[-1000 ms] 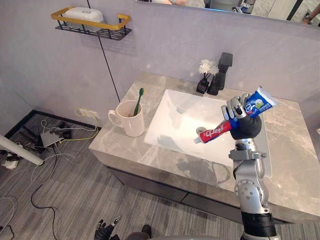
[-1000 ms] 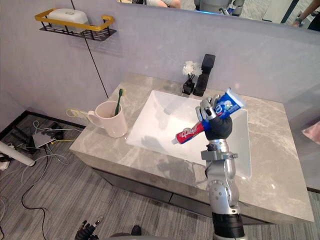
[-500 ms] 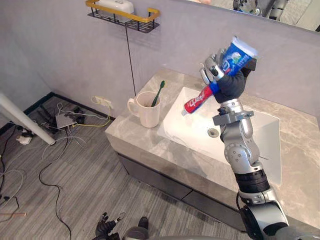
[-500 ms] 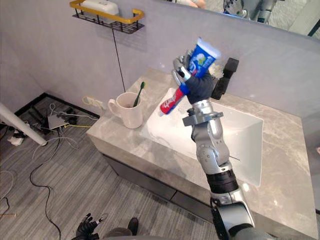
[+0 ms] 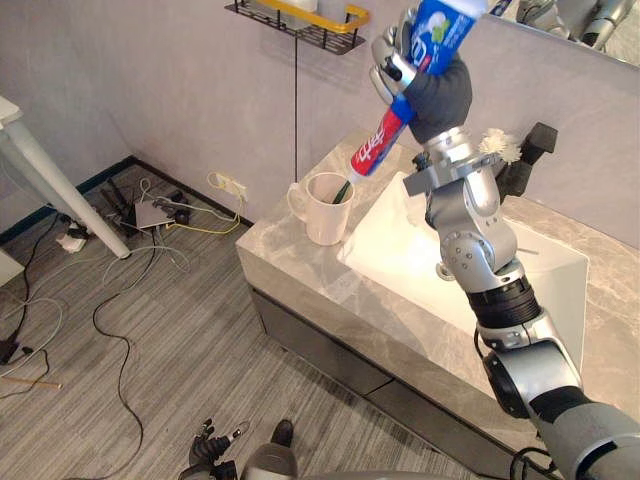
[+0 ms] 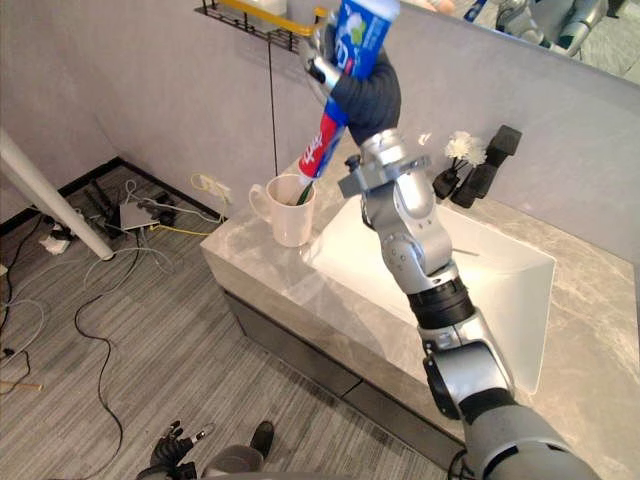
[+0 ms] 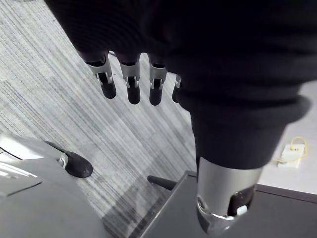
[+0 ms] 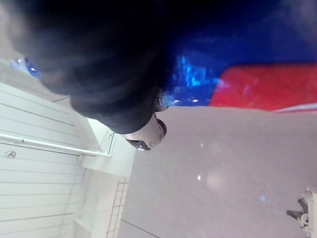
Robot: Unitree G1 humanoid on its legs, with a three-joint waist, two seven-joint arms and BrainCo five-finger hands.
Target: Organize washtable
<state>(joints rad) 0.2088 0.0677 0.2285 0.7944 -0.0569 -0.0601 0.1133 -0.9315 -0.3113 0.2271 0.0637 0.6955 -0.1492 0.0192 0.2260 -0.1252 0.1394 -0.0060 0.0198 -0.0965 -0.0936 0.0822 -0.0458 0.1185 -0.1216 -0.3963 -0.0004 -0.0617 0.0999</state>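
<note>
Bathroom corner: grey plank floor [image 5: 150, 330] with loose cables, grey wall, marble tabletop [image 5: 330, 290] with a white sink [image 5: 420, 265] set in.

Left hand [image 7: 130, 82] hangs low over the floor, fingers straight and relaxed, holding nothing.

White mug [image 5: 322, 212] with a green toothbrush [image 5: 342, 192] in it stands at the tabletop's left end, near the edge.

Right hand [image 5: 432, 88] is high above the mug, fingers curled round the toothpaste tube [image 5: 373, 152] at mid-body. Narrow end points down toward the mug mouth, wide end up.

Tube is probably light, soft-walled and glossy, so it may slip, or squirt if squeezed. A mid-body hold with modest pressure looks right.

Room: the mug mouth is small and the brush takes part of it. A knock could push the mug off the edge.

Black faucet [image 5: 530, 150] and flower [image 5: 497, 145] behind the sink are well clear. Wall shelf [image 5: 310, 25] looks near the hand, so watch it.
</note>
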